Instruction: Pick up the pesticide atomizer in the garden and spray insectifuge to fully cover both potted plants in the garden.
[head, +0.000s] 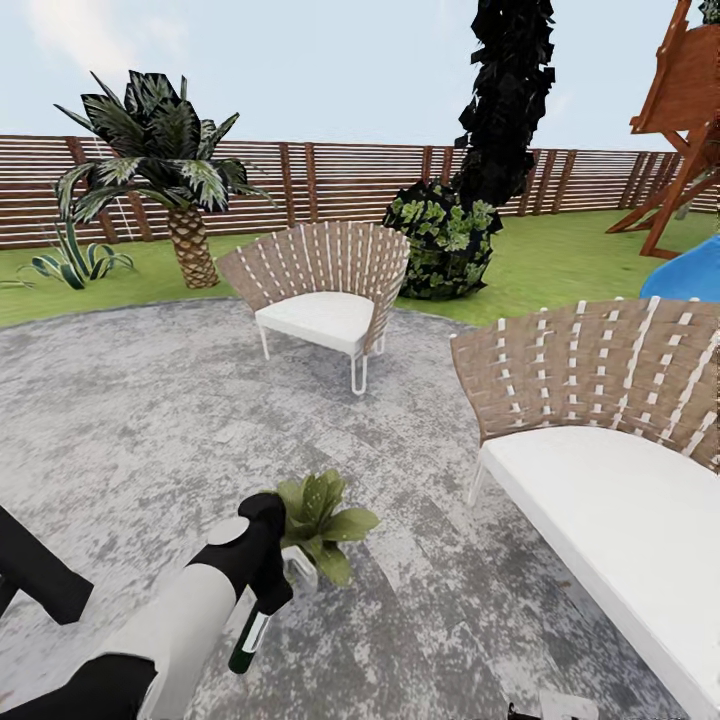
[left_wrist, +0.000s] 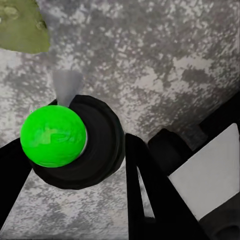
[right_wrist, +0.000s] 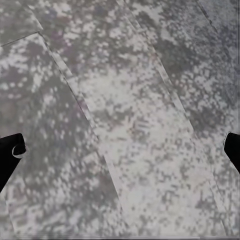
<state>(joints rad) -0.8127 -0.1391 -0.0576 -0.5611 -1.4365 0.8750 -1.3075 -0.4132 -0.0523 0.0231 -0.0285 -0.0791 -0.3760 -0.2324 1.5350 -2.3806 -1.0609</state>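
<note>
**A:** While the left claw (head: 262, 585) hangs over the patio (head: 130, 430), where is the pesticide atomizer (head: 250, 640)?

**B:** Clamped in that claw. From the head it shows as a dark green bottle with a pale band, hanging from the claw with its long axis roughly upright and leaning a little. The left wrist camera looks down on it end-on: a round dark body (left_wrist: 92, 142) with a bright green cap (left_wrist: 52, 135), a black finger (left_wrist: 150, 195) close on each side.

**A:** And the plant?

**B:** One potted plant (head: 320, 520), a low rosette of broad pointed leaves in a small grey pot, stands on the patio just beyond the claw and slightly to its right. A leaf edge (left_wrist: 22, 25) creeps into the wrist view too.

**A:** So the left arm is the nearer one?

**B:** Clearly. The right claw (right_wrist: 120, 145) is spread wide, its tips at the frame's edges over bare speckled paving. I judge the spray has to go forward and slightly right, toward the rosette.

**A:** The second plant?

**B:** I can't pick it out among the chairs (head: 320, 300), palm (head: 160, 150) and fence (head: 340, 180).
</note>
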